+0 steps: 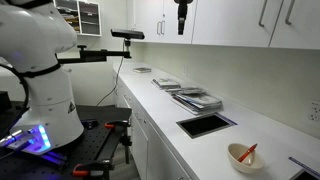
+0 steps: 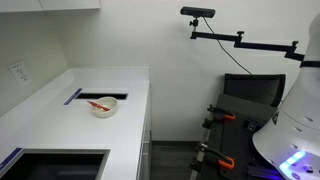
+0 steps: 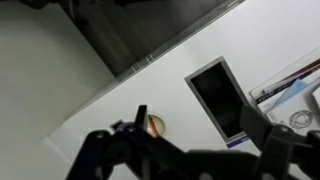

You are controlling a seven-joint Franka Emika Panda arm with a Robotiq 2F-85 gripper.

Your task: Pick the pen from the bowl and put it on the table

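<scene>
The red-orange pen (image 1: 248, 152) lies tilted inside the small cream-white bowl (image 1: 243, 159), which stands on the white table (image 1: 170, 112) near the dark rectangular recess (image 1: 205, 124). The pen (image 2: 99, 104) and bowl (image 2: 105, 109) also show in both exterior views. In the wrist view the bowl (image 3: 156, 126) with the pen (image 3: 153, 124) shows partly behind a finger. My gripper (image 3: 197, 125) is open and empty. It hangs high above the table (image 3: 120, 100), in front of the upper cabinets (image 1: 182, 18), far from the bowl.
Stacked magazines (image 1: 196, 98) and a small flat object (image 1: 142, 69) lie further along the counter. A second dark rectangle (image 2: 55, 165) sits near the bowl. A camera on an arm (image 2: 198, 13) stands beside the counter. White cabinets hang overhead.
</scene>
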